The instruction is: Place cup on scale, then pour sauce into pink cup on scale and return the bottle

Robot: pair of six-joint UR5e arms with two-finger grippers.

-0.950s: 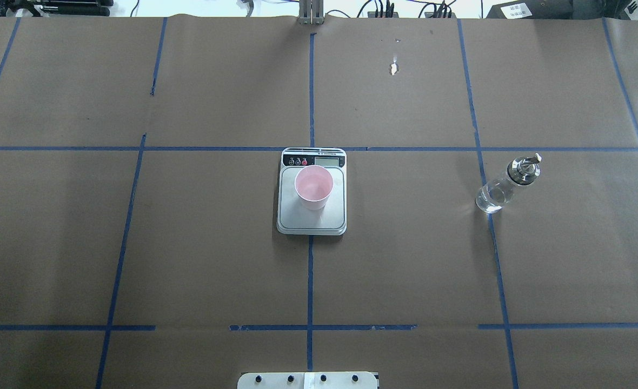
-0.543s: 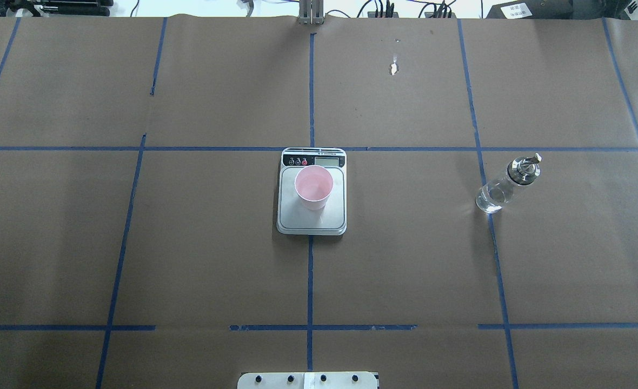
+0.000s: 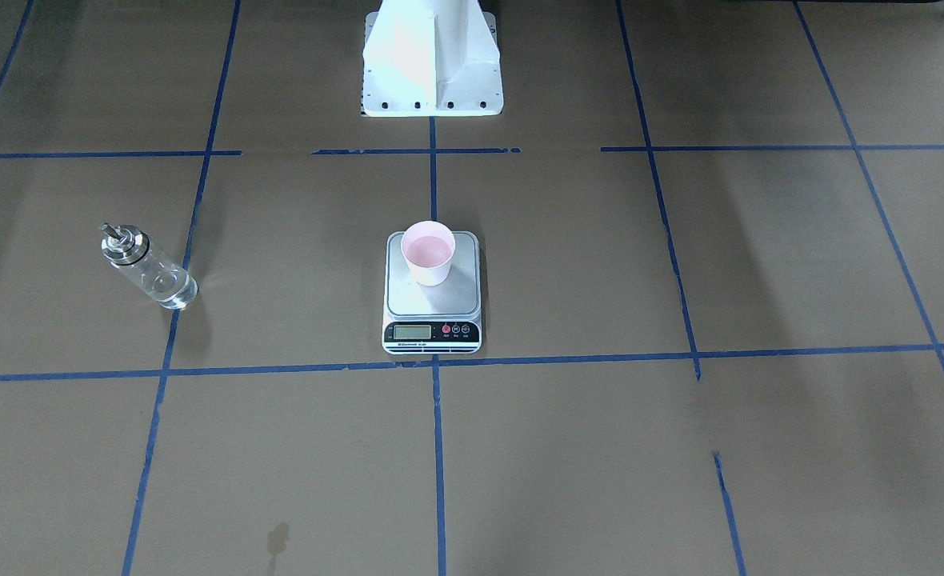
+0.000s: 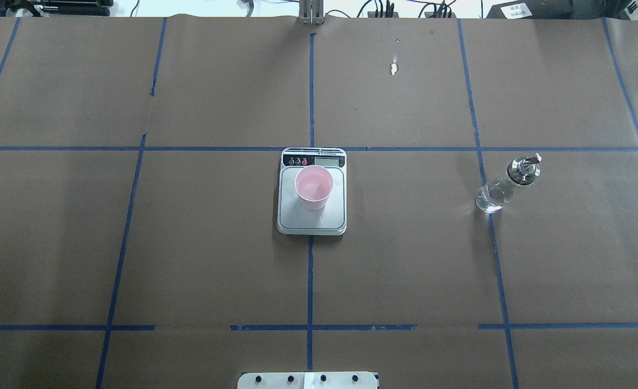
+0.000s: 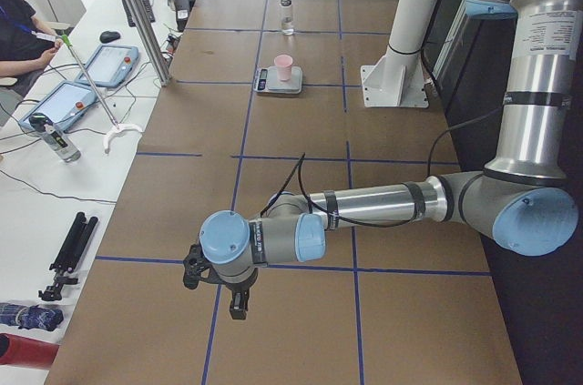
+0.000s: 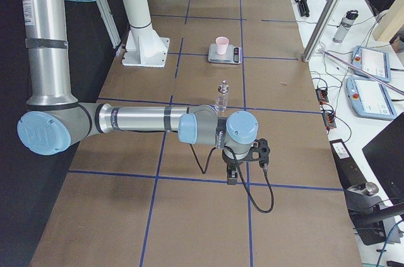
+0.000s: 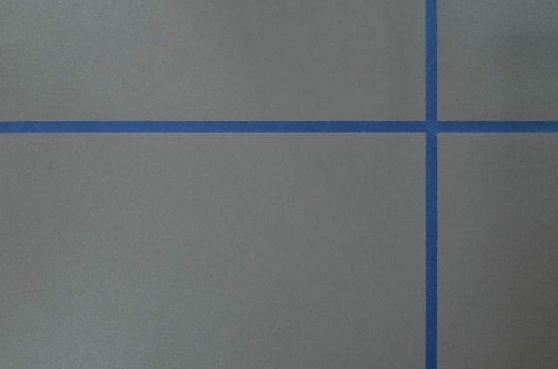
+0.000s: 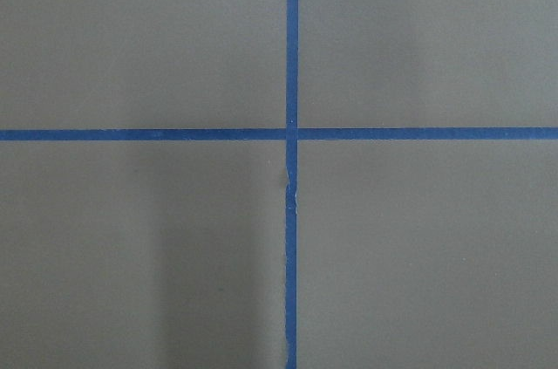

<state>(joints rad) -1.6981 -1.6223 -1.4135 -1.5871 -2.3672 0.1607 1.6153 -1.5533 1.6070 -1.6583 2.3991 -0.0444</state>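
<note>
Nothing had shifted since the earlier overhead frames: cup, scale and bottle all sat exactly where they were. The small pale pink tapered cup stood upright on the flat silver-grey digital kitchen scale, near the middle of its platform, clear of the black display strip. Out at 3 o'clock from the scale, well apart, stood the clear glass dispenser bottle with the shiny metal collar and spout, upright on the brown paper-covered table; the clear sauce was faintly visible low inside it.

With everything so still, the task looked either finished or paused; whether any sauce was in the cup could not be made out.

Both arms hung off at the table's ends. From the right gripper the bottle lay at 12 o'clock, near, the cup well beyond it. From the left gripper the cup sat around 12 o'clock, far off. Whether either gripper's jaws were apart could not be told.
</note>
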